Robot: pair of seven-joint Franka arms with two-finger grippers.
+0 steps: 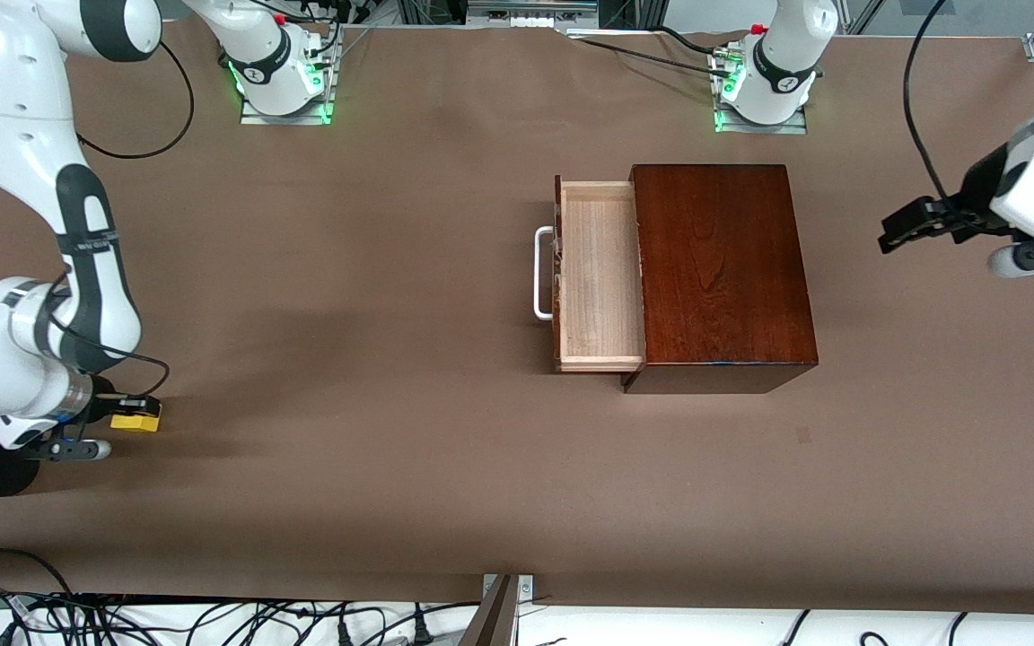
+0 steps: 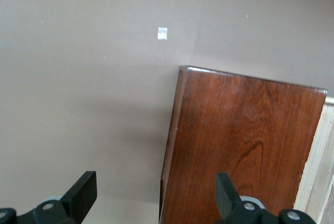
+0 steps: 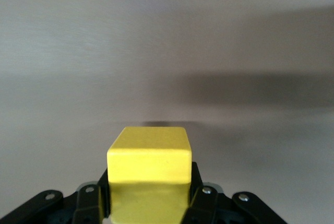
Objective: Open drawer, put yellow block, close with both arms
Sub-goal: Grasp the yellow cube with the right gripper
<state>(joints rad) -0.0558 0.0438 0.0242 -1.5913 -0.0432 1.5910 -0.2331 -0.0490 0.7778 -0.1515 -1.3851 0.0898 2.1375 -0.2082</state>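
The right tool (image 1: 142, 414) sits low at the right arm's end of the bench (image 1: 373, 296), its fingers (image 3: 201, 203) clamped on the yellow block (image 1: 136, 422) — in the right wrist view the block's flat sides are pinched between the black pads and its top edge stands clear of them. The block hangs just above the surface. Around this tool the brown surface lies bare on the drawer's side, with a wide open stretch between it and the drawer (image 1: 598, 274).

The drawer is pulled out of the dark wooden box (image 1: 719, 269), its white handle (image 1: 542, 274) facing the right arm's end, its pale tray uncovered.

The left tool (image 1: 916, 224) hangs in the air with its fingers (image 2: 81, 195) spread wide apart — it is over the bench off the box's closed end, and the box's edge and corner show in the left wrist view.
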